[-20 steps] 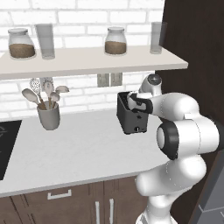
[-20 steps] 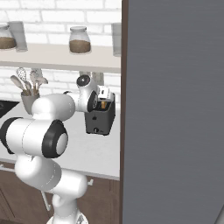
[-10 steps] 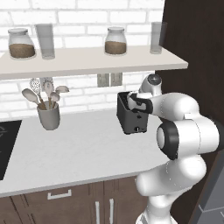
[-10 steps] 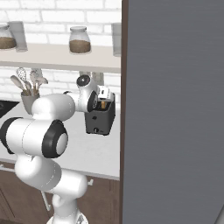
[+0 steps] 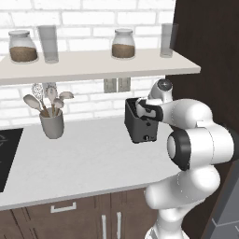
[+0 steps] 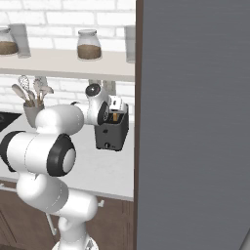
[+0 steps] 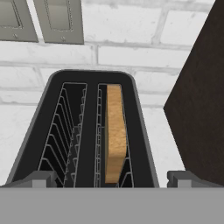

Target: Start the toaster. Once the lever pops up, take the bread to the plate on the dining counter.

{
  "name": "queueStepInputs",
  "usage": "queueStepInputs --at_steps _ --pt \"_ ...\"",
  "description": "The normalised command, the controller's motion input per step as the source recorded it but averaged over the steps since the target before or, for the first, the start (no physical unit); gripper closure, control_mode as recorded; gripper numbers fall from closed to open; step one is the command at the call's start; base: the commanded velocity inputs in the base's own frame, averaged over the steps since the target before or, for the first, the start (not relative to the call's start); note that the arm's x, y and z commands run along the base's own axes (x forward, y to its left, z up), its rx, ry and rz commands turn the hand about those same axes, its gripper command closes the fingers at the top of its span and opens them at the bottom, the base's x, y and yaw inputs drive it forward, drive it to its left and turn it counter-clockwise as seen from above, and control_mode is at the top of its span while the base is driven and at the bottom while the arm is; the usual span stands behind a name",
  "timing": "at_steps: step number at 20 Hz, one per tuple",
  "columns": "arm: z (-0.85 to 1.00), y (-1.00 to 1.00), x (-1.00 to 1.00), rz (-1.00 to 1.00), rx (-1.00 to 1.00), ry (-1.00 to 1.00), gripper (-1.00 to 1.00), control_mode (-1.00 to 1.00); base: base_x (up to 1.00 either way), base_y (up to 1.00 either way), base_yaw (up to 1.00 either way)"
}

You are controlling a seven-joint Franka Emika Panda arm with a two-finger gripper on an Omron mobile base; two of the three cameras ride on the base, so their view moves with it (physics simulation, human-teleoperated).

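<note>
The toaster (image 5: 141, 122) stands on the white worktop (image 5: 84, 163) against the brick wall, just beside the dark tall cabinet (image 5: 210, 60), and the claw (image 7: 112, 177) hangs right above its slotted top, spread wide and pinching nothing. From the hand view the bread (image 7: 115, 131) stands on edge in the right-hand slot, while the left slot is bare. The two finger tips straddle the whole toaster body rather than the slice — so a straight drop would close on the housing, not the toast. Whether the lever is down or up cannot be told from these pictures (it sits small but in sight on the front). If toasting is not yet started, the sound move is to bring one finger tip over the lever and press straight down; if it is done, centre the claw across the slice's thin faces, descend, then lift vertically to clear the slot wires.
</note>
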Motion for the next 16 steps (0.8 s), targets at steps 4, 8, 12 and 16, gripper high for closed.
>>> queueStepInputs --at_steps 4,8,12,16 --pt "0.00 0.00 0.00 0.00 0.00 0.00 -1.00 -1.00 0.00 0.00 0.00" --pt "0.00 0.00 0.00 0.00 0.00 0.00 -1.00 -1.00 0.00 0.00 0.00" --pt "0.00 0.00 0.00 0.00 0.00 0.00 -1.00 -1.00 0.00 0.00 0.00" --pt "0.00 0.00 0.00 0.00 0.00 0.00 -1.00 -1.00 0.00 0.00 0.00"
